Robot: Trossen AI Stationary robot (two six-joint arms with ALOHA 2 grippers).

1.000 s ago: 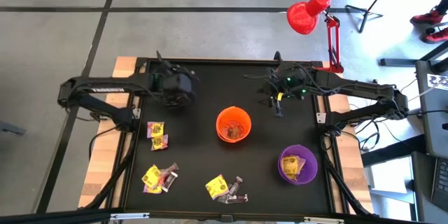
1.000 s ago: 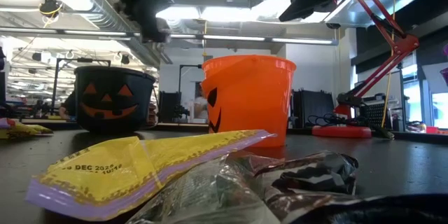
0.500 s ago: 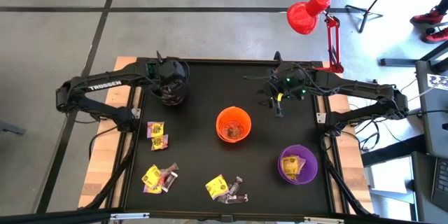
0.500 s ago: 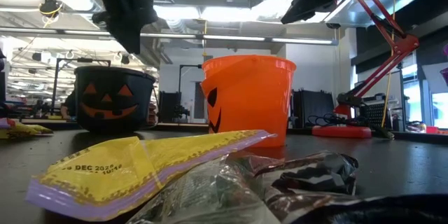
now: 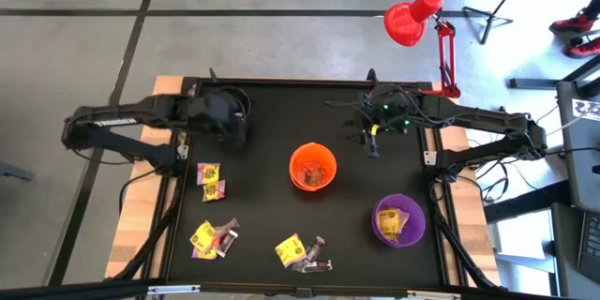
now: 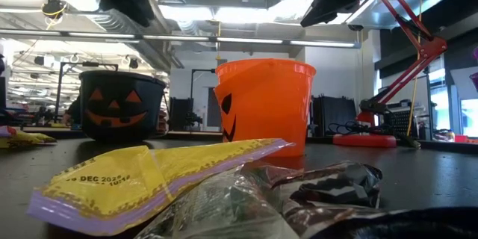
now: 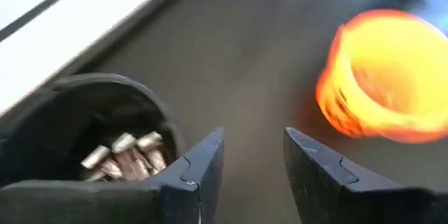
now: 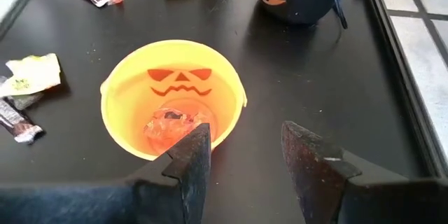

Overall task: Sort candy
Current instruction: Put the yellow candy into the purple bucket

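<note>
Black tabletop: left pincer, apparently empty, beside black cup.

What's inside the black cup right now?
The left wrist view shows a few silvery and brown candies at the bottom of the black cup. The left tool, open and empty, and the cup's near wall cover the rest of the inside.

left gripper — fingers parted, empty | right gripper — fingers parted, empty, hovering
</note>
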